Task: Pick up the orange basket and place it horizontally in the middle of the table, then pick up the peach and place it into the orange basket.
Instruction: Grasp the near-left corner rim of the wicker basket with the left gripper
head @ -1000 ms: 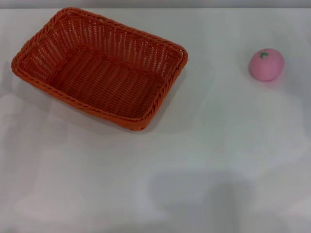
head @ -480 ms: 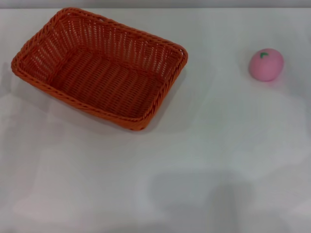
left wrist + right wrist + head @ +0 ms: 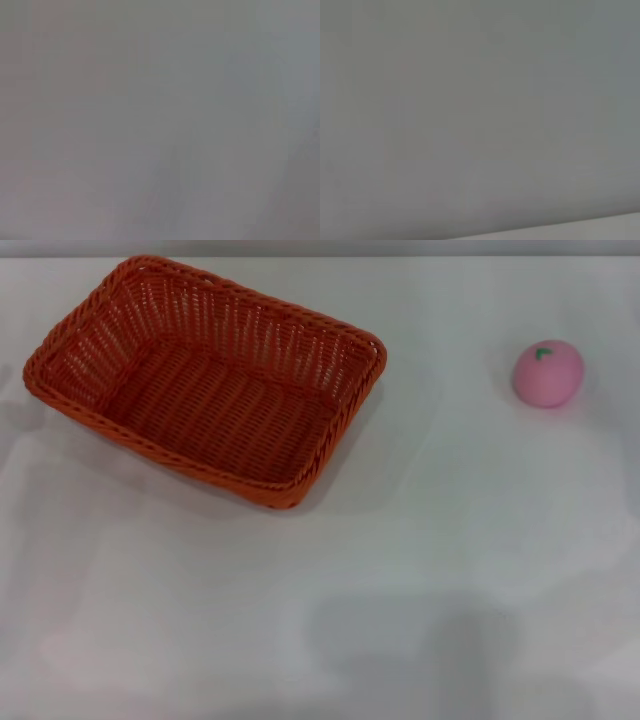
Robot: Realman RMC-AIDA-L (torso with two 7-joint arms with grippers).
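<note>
**Basket and peach lay apart on the table**

The orange basket (image 3: pixel 205 380) sat askew at the table's (image 3: pixel 400 570) far left, open side up. The peach (image 3: pixel 548 372) rested well apart at the far right. Neither gripper appeared in any view, so whether they were open or closed could not be told.

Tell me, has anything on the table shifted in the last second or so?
Nothing visibly changed. The orange basket sits at an angle on the far left of the table, empty, and the peach rests apart from it on the far right, both where they were. Neither tool shows in any view.
</note>
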